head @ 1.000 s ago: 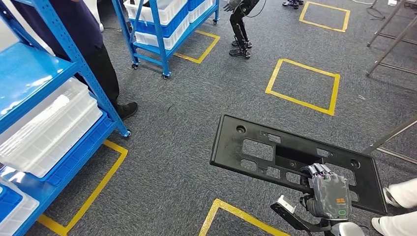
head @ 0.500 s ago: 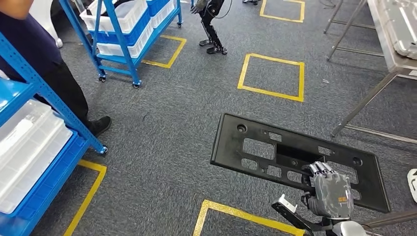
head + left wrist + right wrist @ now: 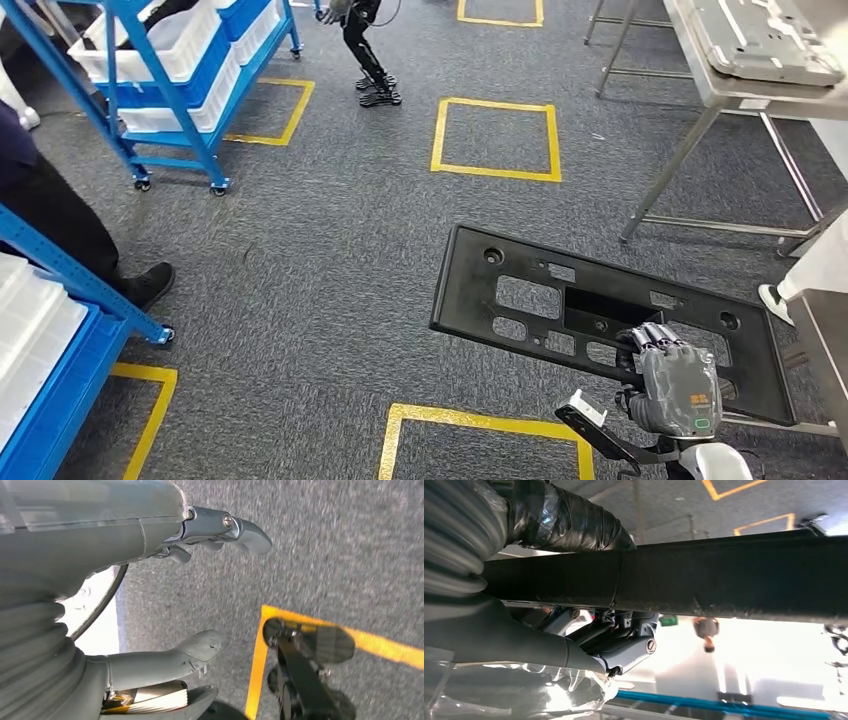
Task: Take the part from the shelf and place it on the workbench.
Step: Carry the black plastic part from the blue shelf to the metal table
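Observation:
A long flat black plastic part [image 3: 560,300] with several cut-outs is held level above the grey carpet in the head view. My right hand [image 3: 673,388] grips its near edge, fingers curled over the top. The right wrist view shows the part's dark edge [image 3: 704,585] running across the frame, with my right hand [image 3: 514,620] wrapped around it. My left hand [image 3: 150,595] hangs over the carpet in the left wrist view, fingers apart and holding nothing. A metal workbench [image 3: 700,85] stands at the upper right with a grey tray-like piece [image 3: 765,38] on top.
A blue shelf rack [image 3: 60,330] with white bins is at the lower left, and a person's dark leg and shoe [image 3: 60,225] stand beside it. Another blue wheeled rack [image 3: 175,70] sits at the upper left. Yellow floor squares [image 3: 497,138] mark the carpet. A white shoe [image 3: 775,300] shows at the right edge.
The whole view has swung to the right: the shelf slid off to the left and the workbench came into sight at the upper right. The part stays in my right hand.

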